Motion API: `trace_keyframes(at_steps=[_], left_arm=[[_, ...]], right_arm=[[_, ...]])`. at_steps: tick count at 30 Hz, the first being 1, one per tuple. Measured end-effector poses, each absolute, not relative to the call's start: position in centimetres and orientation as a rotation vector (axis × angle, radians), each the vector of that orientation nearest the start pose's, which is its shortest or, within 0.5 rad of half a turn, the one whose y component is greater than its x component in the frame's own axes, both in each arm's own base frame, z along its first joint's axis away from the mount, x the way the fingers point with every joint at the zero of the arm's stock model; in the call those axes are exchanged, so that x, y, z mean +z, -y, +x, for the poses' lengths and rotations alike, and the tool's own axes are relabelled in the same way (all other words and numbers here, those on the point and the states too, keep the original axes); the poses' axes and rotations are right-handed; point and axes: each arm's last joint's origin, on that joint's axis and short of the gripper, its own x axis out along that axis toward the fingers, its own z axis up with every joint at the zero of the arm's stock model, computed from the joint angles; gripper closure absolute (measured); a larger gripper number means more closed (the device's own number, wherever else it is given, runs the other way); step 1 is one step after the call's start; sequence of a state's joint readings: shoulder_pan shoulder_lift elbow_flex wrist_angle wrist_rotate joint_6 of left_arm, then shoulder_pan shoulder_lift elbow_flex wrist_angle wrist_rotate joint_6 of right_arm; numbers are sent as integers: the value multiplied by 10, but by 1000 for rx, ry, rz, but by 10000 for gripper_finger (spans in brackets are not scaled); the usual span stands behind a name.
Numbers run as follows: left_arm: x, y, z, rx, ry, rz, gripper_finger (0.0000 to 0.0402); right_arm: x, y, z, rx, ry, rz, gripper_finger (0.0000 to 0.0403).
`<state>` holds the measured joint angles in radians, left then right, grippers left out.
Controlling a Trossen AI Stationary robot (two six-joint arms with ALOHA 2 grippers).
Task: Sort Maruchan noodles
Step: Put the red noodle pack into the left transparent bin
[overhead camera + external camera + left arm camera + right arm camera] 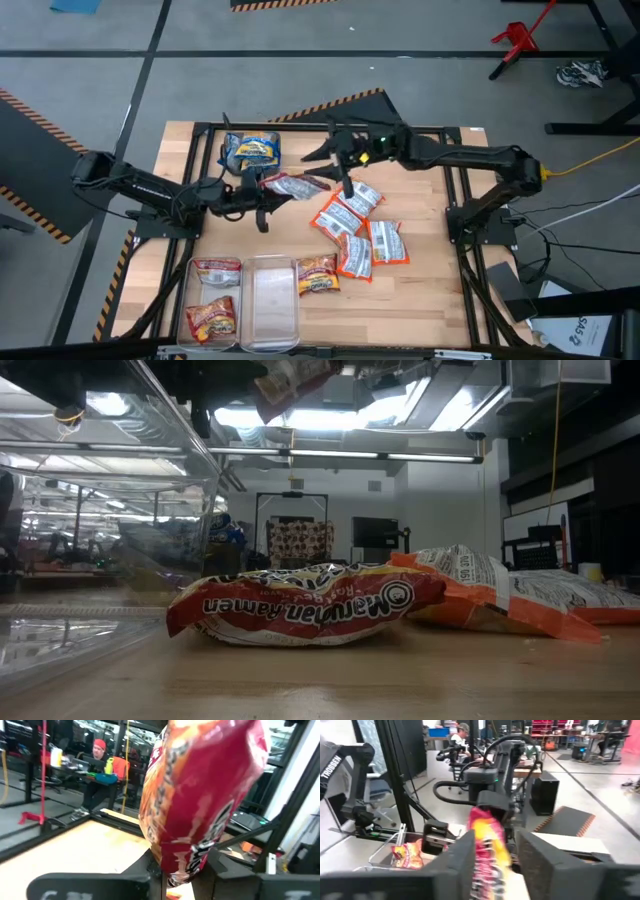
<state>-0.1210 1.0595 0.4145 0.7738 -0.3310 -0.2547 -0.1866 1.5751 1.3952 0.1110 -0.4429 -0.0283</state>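
Here the left gripper (262,192) is clamped on a red ramen packet (292,185), whose long axis runs level, pointing away toward the right gripper (342,160). That one hovers beyond it, fingers apart.

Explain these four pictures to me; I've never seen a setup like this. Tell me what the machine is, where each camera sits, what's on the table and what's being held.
The machine is two dark robot arms at a wooden table, each ending in a two-finger gripper. One picture looks straight down from above, one looks level across the tabletop, and two come from cameras on the arms' wrists.

Seen from above, the left gripper holds a red packet of ramen above the table; its wrist camera shows that packet up close. The right gripper hangs open just beyond it, holding nothing.

On the table lie orange-and-white packets, blue packets at the far edge, and two clear bins at the near edge. The left bin holds red packets; the right one holds none.
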Motion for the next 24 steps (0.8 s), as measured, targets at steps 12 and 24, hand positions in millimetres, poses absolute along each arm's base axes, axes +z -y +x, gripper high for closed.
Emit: trace_keyframes(at_steps=[12, 24], left_arm=[[238, 57, 205, -73, -32, -801, 355], [268, 90, 167, -387, -276, -1435, 356]], right_arm=[[425, 57, 286, -11, -114, -146, 161], [416, 59, 278, -118, -258, -152, 159]])
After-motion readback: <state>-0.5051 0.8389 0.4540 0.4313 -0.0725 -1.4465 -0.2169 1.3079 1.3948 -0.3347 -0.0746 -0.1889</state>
